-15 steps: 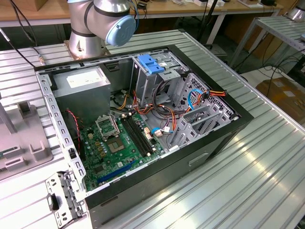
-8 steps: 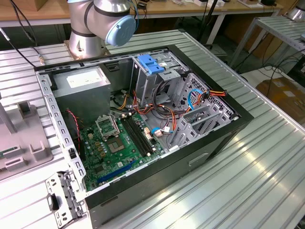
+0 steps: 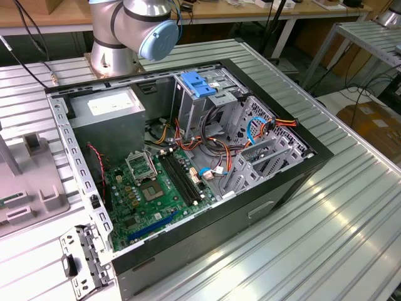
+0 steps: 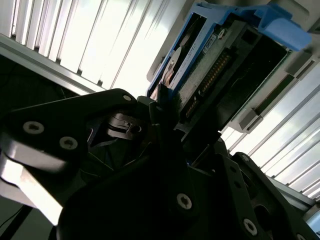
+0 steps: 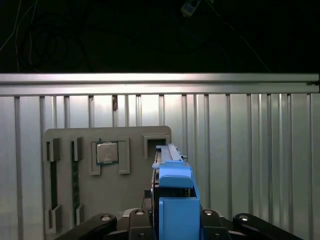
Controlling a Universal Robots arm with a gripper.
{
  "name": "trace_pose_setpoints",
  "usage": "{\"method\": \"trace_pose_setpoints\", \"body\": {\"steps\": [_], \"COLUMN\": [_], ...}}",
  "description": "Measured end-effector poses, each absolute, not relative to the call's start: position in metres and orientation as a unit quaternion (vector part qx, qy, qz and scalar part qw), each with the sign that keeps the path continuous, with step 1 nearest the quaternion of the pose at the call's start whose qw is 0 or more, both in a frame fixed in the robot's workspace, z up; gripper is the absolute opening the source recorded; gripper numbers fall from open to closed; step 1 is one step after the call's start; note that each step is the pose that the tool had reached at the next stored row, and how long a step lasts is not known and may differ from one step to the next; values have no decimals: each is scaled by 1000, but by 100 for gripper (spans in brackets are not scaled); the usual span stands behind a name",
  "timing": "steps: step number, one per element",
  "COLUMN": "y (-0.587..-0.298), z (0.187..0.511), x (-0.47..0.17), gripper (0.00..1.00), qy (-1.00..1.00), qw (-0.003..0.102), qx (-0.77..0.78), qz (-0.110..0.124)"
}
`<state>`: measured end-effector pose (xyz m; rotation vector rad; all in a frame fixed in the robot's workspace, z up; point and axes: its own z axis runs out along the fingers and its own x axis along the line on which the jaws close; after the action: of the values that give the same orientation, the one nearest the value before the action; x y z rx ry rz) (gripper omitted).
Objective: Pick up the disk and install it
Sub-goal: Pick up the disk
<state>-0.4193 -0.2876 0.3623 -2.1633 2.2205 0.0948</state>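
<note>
The disk (image 5: 172,200) stands on edge between my gripper's (image 5: 172,222) black fingers, its blue plastic rail facing the first wrist camera. In the second wrist view the disk (image 4: 210,65) shows its dark underside with a connector row, framed by the blue rails, and my gripper (image 4: 167,117) is shut on its lower end. It hangs over a grey holder tray (image 5: 65,200) lying on the ribbed metal table. The open computer case (image 3: 188,163) lies on its side in the exterior view, with a drive cage (image 3: 207,103) at its back.
A bare blue bracket (image 3: 197,84) sits on top of the drive cage. A grey power supply (image 3: 106,116) fills the case's back left corner, above the green motherboard (image 3: 153,188). The tray holds a processor chip (image 5: 106,152). The arm's base (image 3: 122,37) stands behind the case.
</note>
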Motion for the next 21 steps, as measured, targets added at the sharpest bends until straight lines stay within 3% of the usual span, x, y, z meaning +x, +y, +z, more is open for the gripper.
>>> {"method": "trace_pose_setpoints", "body": {"steps": [21], "y": [-288], "z": [380], "x": [-419], "gripper": [36], "qy": [716], "qw": [20], "qx": [-697], "qz": [31]}}
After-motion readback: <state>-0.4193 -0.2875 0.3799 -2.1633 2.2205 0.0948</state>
